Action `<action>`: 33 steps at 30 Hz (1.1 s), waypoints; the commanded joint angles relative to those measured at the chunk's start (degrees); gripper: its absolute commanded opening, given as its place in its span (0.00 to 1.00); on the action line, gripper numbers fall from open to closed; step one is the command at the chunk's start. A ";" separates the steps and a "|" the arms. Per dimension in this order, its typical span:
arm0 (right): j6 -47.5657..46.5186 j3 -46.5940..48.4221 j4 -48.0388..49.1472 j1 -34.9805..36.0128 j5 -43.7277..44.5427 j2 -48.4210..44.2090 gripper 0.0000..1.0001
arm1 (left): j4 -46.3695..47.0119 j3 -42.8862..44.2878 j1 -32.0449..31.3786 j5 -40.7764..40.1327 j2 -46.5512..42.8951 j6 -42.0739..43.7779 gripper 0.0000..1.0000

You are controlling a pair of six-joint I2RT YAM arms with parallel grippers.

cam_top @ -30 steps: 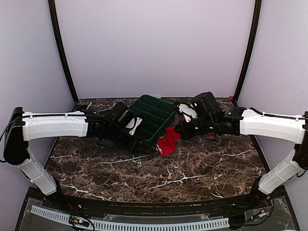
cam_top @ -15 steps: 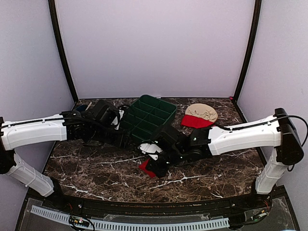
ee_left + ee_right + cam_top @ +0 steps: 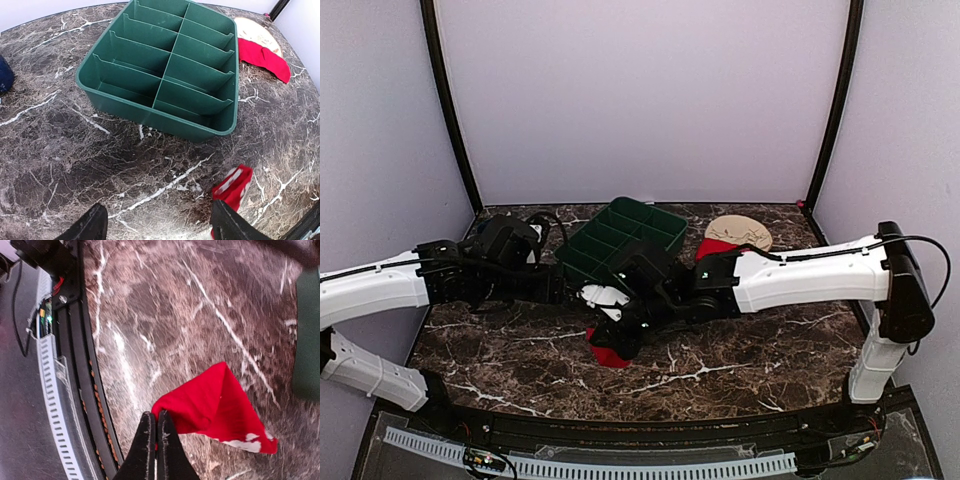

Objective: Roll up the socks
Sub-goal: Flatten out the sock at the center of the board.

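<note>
One red sock (image 3: pixel 607 354) with white cuff marks hangs from my right gripper (image 3: pixel 616 338), low over the marble in front of the green tray (image 3: pixel 620 243). In the right wrist view the right gripper (image 3: pixel 156 432) is shut on an edge of this sock (image 3: pixel 215 405), which drapes away as a folded triangle. My left gripper (image 3: pixel 157 227) stands open with only bare marble between its fingers; the held sock (image 3: pixel 232 186) shows just beyond its right finger (image 3: pixel 225 225). From above, the left gripper (image 3: pixel 565 292) sits left of the sock. A second red sock (image 3: pixel 718 248) lies flat behind the right arm.
A tan round item (image 3: pixel 740 232) lies against the second sock (image 3: pixel 262 54) at the back right. A dark blue object (image 3: pixel 4 75) sits at the far left. The table's front edge with a white slotted rail (image 3: pixel 50 390) is close to the right gripper.
My right arm carried the sock from beside the tray's right corner forward and left across the table. My left arm drew back to the left and its jaws widened.
</note>
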 commanded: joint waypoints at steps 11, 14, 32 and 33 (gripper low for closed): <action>0.01 4.42 1.67 0.11 6.91 -8.00 0.00 | 2.20 -0.93 0.64 -1.82 -1.82 -1.62 0.73; 2.00 1.99 1.42 0.10 10.47 -10.61 0.00 | 2.69 -0.71 0.64 -0.95 -1.43 -1.27 0.73; 12.69 -0.06 -21.75 -0.27 29.36 -20.76 0.00 | 6.97 1.53 0.64 3.49 3.63 3.25 0.72; 12.82 0.51 -22.06 -0.31 28.76 -19.32 0.00 | 6.96 1.38 0.64 3.49 3.56 3.38 0.73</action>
